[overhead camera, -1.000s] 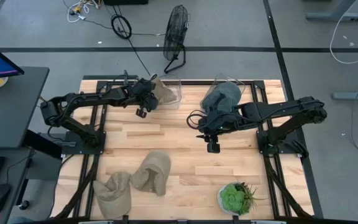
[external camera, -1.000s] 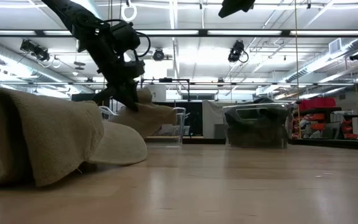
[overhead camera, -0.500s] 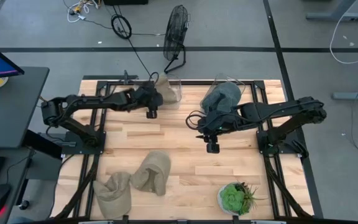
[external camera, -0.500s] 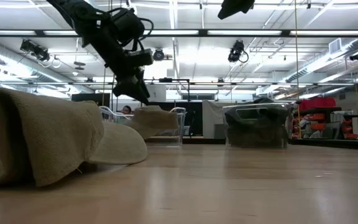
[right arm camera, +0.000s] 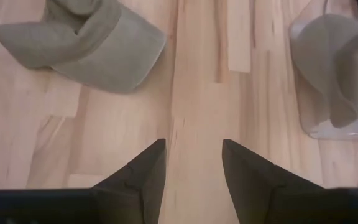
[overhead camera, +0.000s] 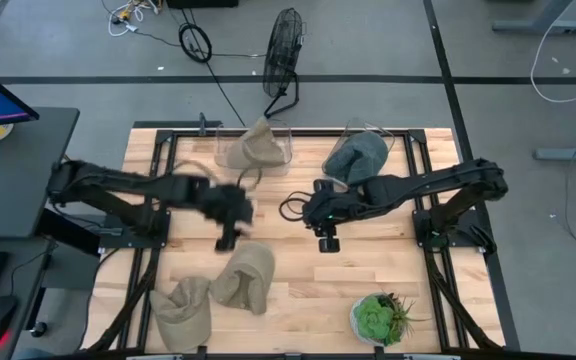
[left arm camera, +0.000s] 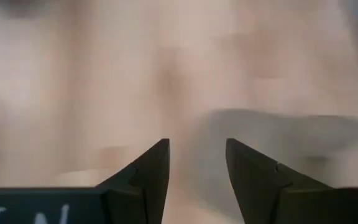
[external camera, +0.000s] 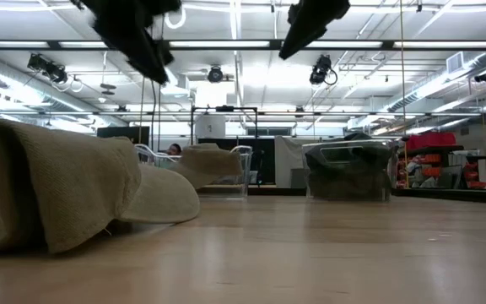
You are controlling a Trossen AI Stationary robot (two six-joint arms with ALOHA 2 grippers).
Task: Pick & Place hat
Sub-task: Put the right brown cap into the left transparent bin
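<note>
A tan hat point(overhead camera: 257, 149) lies in the clear bin point(overhead camera: 284, 152) at the table's far side, and shows above the bin's rim in the low view point(external camera: 212, 159). A grey-green hat point(overhead camera: 356, 157) fills the second clear bin point(overhead camera: 386, 137) to its right. Two more tan hats point(overhead camera: 245, 277) point(overhead camera: 181, 310) rest on the wood near the front left. My left gripper point(overhead camera: 228, 240) point(left arm camera: 196, 146) hovers open just beyond the farther of these hats. My right gripper point(overhead camera: 326, 244) point(right arm camera: 192, 146) hangs open over bare wood at mid-table.
A potted green plant point(overhead camera: 378, 318) stands at the near right. Black frame rails point(overhead camera: 423, 190) run along both sides of the tabletop. Bare wood lies between the two grippers and toward the right front.
My left gripper has let go of the tan hat over the far clear bin, where the hat now lies. It then swung fast toward the table's near edge, to just beyond the hats on the wood. My right gripper has shifted a little toward the table's left.
</note>
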